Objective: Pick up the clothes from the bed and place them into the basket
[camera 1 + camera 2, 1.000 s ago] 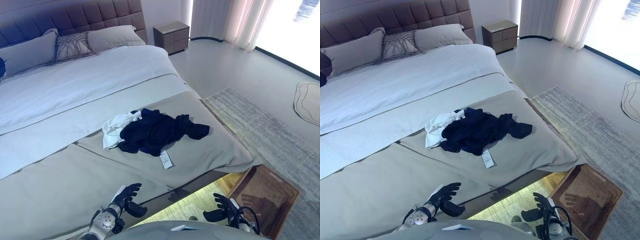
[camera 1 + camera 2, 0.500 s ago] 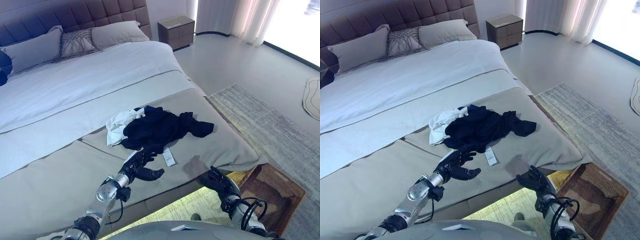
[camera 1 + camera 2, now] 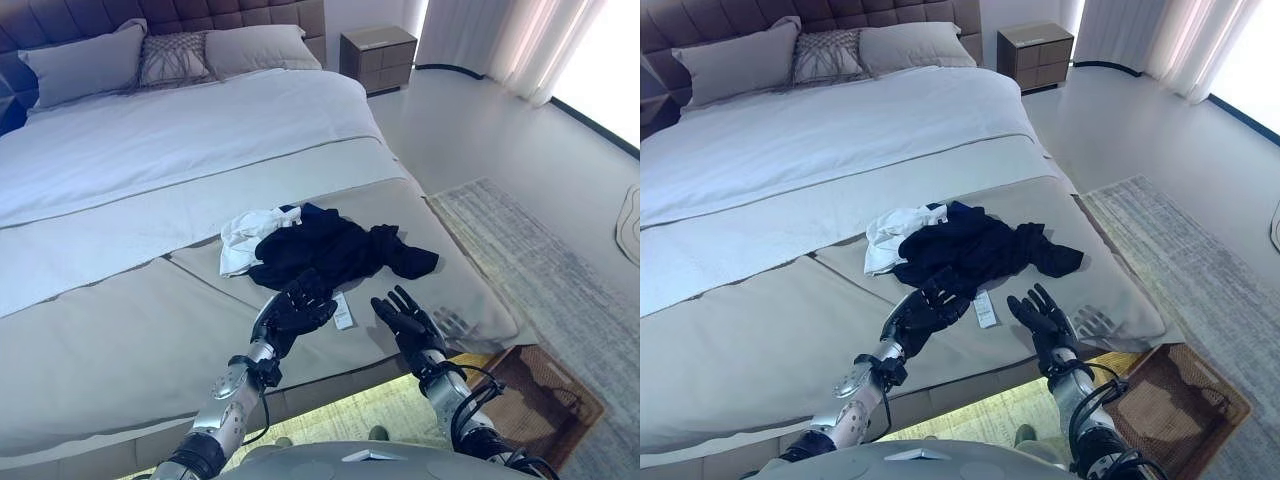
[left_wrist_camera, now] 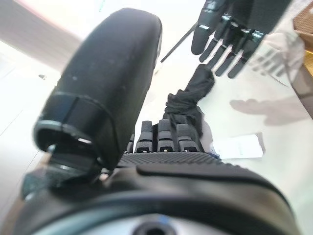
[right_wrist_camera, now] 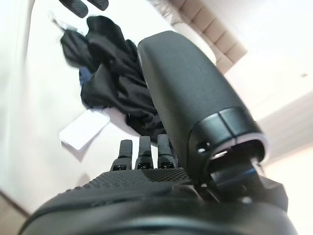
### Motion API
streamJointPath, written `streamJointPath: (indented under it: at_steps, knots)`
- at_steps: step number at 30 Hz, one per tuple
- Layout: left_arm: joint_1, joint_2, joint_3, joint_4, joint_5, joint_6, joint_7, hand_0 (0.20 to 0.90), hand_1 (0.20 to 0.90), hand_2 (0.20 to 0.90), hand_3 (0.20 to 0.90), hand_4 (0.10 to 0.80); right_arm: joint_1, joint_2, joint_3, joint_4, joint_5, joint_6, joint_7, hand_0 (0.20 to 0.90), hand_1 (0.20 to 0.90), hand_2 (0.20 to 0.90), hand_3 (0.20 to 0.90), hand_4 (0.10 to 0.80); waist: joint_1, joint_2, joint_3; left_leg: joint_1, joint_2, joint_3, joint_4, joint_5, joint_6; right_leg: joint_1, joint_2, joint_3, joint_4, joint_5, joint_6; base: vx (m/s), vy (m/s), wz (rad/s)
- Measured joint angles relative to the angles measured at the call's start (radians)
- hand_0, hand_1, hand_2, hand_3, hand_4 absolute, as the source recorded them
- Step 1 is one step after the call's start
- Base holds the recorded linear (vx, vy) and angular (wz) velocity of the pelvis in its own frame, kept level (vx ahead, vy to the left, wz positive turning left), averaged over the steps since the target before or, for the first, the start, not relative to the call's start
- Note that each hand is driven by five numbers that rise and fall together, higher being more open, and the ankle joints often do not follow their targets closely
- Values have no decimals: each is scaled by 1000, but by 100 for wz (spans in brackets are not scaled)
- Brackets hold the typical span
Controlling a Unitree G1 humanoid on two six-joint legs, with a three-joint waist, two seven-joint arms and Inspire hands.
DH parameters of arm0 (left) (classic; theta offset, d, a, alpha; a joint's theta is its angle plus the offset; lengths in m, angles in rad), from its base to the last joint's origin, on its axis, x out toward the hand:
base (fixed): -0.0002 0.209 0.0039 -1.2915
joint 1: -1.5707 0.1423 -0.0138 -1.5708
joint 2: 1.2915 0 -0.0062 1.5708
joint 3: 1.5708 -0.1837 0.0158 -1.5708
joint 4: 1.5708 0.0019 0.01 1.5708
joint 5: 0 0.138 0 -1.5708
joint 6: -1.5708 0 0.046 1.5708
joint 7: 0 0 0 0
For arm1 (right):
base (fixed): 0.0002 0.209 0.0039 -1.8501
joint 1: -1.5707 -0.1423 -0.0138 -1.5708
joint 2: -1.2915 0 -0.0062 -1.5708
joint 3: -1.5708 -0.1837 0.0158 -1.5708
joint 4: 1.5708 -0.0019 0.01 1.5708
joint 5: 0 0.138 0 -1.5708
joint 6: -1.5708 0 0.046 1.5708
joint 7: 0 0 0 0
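Observation:
A dark navy garment [image 3: 335, 250] lies crumpled on the grey bed cover [image 3: 120, 320], with a white garment [image 3: 250, 228] at its left edge and a white tag [image 3: 343, 312] at its near edge. My left hand [image 3: 297, 305] is open with its fingers spread, at the dark garment's near edge. My right hand [image 3: 408, 318] is open and empty over the bed's near edge, right of the tag. The brown woven basket [image 3: 540, 400] stands on the floor at the lower right. The dark garment also shows in the right wrist view [image 5: 112, 73], beyond my straight fingers [image 5: 144, 152].
Pillows [image 3: 85, 62] and a padded headboard are at the far end of the bed. A nightstand [image 3: 378, 60] stands beside it, with curtains [image 3: 500, 40] further right. A grey rug [image 3: 560, 270] covers the floor right of the bed, under the basket.
Both hands have risen and reached forward over the bed towards the clothes; the right hand came up from below the bed edge. The camera has shifted. The clothes lie as before.

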Motion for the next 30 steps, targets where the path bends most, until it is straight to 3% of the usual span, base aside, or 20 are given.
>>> streamJointPath:
  at_steps: [4, 6, 10, 13, 16, 17, 19, 21, 22, 25, 30]
  knots:
    - [-10, 90, -9, -2, 293, -18, 203, 900, 900, 900, 900, 800, -54, -105, 44, -9, -353, 1, -191, 900, 900, 900, 900, 800, 19, -1, 0, -1, -2, -13, 0, 3, -4, 6, -4, -15, 0, 0, 0, 63, 13, 10]
    - [-14, 158, 5, -2, 430, -16, 273, 900, 900, 900, 900, 800, -98, -195, 56, -59, -371, 27, -207, 900, 900, 900, 900, 800, 29, -1, 0, -14, -3, -21, 0, 7, -8, 2, -7, -23, 0, 0, 0, 24, 27, 11]
    - [-33, 263, 13, -2, 590, -8, 339, 900, 900, 900, 900, 800, -253, -271, 46, -61, -409, 27, -272, 900, 900, 900, 900, 800, 42, 6, 5, -60, -4, -50, 0, 26, -12, -31, -10, -49, -1, 0, 0, -64, 57, 21]
    - [-93, 259, 12, -3, 585, 7, 375, 900, 900, 900, 900, 800, -400, -305, 37, -38, -459, 26, -344, 900, 900, 900, 900, 800, 62, 32, 28, -137, -9, -78, 1, 56, -15, -95, -15, -74, 0, 17, 1, -267, 59, 25]
    - [-187, 237, -6, -3, 558, 4, 405, 900, 900, 900, 900, 800, -595, -347, 53, 17, -540, 19, -403, 900, 900, 900, 900, 800, 86, 72, 127, -318, -23, -120, 153, 59, -18, -220, -43, -125, 85, 23, -4, -328, 48, 41]
    - [-223, 225, -15, -3, 551, -4, 416, 900, 900, 900, 900, 800, -663, -379, 77, 44, -594, 24, -438, 900, 900, 900, 900, 800, 100, 90, 176, -371, -25, -129, 202, 59, -18, -270, -51, -125, 141, 13, -17, -109, 49, 27]
    - [-243, 212, -16, -2, 545, -11, 423, 900, 900, 900, 900, 800, -723, -394, 96, 54, -684, 55, -483, 900, 900, 900, 900, 800, 128, 96, 243, -415, -25, -131, 234, 58, -18, -341, -66, -126, 238, -22, -42, -62, 28, 10]
    - [-238, 211, -17, -1, 541, -21, 433, 900, 900, 900, 900, 800, -748, -406, 139, 54, -799, 104, -505, 900, 900, 900, 900, 800, 144, 79, 309, -433, -42, -134, 290, 37, -25, -398, -108, -128, 390, -97, -49, -35, 3, 15]
    - [-233, 211, -19, 0, 541, -24, 436, 900, 900, 900, 900, 800, -751, -410, 150, 54, -818, 115, -509, 900, 900, 900, 900, 800, 147, 79, 315, -443, -45, -134, 305, 22, -23, -413, -117, -129, 423, -115, -51, -20, 3, 25]
    - [-221, 212, -22, -1, 526, -60, 447, 900, 900, 900, 900, 800, -814, -483, 236, 69, -919, 201, -494, 900, 900, 900, 900, 800, 173, 64, 355, -553, -91, -144, 495, -77, -10, -527, -199, -121, 659, -228, -61, 76, -37, 31]
    - [-200, 250, -7, -75, 468, -79, 453, 900, 900, 900, 900, 800, -905, -510, 253, 146, -931, 246, -429, 900, 900, 900, 900, 800, 222, 63, 372, -678, -128, -166, 737, -178, 8, -615, -271, -121, 868, -326, -81, 41, -31, 26]
